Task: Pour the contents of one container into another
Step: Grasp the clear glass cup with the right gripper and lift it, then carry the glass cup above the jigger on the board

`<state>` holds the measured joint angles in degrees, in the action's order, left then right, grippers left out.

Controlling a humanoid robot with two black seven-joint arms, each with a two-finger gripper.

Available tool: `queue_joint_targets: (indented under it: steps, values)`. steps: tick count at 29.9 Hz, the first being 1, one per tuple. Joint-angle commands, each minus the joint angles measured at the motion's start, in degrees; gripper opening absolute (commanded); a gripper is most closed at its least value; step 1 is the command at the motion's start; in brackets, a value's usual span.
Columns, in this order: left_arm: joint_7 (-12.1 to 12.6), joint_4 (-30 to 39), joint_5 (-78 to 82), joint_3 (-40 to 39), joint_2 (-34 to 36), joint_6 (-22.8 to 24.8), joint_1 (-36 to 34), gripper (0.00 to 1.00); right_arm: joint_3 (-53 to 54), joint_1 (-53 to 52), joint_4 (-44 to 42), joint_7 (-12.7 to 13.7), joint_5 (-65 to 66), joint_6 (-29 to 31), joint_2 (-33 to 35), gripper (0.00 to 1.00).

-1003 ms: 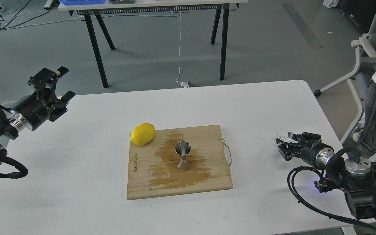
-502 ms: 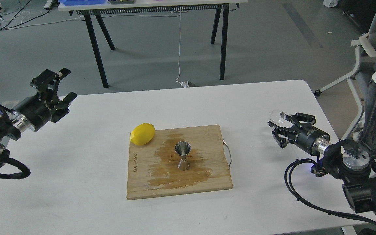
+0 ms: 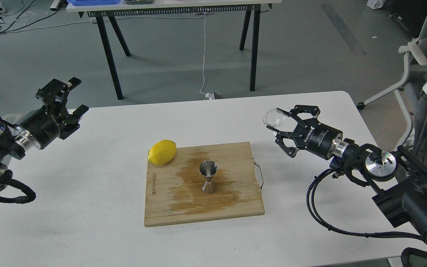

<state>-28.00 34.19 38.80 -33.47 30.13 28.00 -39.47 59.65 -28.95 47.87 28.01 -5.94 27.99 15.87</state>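
A tiny clear glass cup (image 3: 274,117) is held up in the air right of the cutting board, with my right gripper (image 3: 282,128) shut on it. The shiny steel jigger (image 3: 208,176) stands upright in the middle of the wooden cutting board (image 3: 184,207), on a wet stain, well to the left of and below the cup. My left gripper (image 3: 67,97) hovers open over the table's far left edge, with nothing between its fingers.
A yellow lemon (image 3: 162,151) lies on the board's back left corner. The board has a metal handle (image 3: 260,175) on its right side. A second table (image 3: 176,7) stands behind, and a chair (image 3: 417,55) is at the far right.
My right gripper has lifted the glass cup off the table's right side and carried it up and to the left, toward the board. The left arm has barely moved.
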Motion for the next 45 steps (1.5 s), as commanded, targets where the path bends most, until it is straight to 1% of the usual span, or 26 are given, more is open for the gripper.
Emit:
queue_joint_targets:
  steps: [1,5,11,17,22,30,39,45]
  values:
    - [0.0,0.0,0.0,0.0,-0.1,0.0,0.0,0.99,-4.8,-3.9,-0.3,0.0,1.2,0.0,0.1,0.31]
    - [0.0,0.0,0.0,-0.1,-0.1,0.0,0.0,0.99,-9.7,-10.1,-0.7,0.0,1.9,0.0,0.7,0.31]
    - [0.0,0.0,0.0,-0.1,-0.2,0.0,0.0,0.99,-22.2,-21.4,-0.5,0.0,2.1,0.0,4.6,0.31]
    - [0.0,0.0,0.0,-0.1,-1.0,0.0,0.0,0.99,-29.5,-28.3,0.0,0.0,4.8,0.0,5.2,0.3]
    - [0.0,0.0,0.0,0.0,-2.1,0.0,0.0,0.99,-33.7,-31.0,0.6,0.0,6.1,0.0,3.8,0.3]
    - [0.0,0.0,0.0,0.1,-2.4,0.0,0.0,0.99,-42.9,-35.7,4.6,0.0,10.2,0.0,2.1,0.3]
    - [0.0,0.0,0.0,0.1,-2.4,0.0,0.0,0.99,-46.4,-36.9,7.5,0.0,18.1,0.0,2.1,0.29]
    - [0.0,0.0,0.0,0.1,-2.5,0.0,0.0,0.99,-47.7,-38.7,8.3,0.0,19.6,0.0,2.1,0.29]
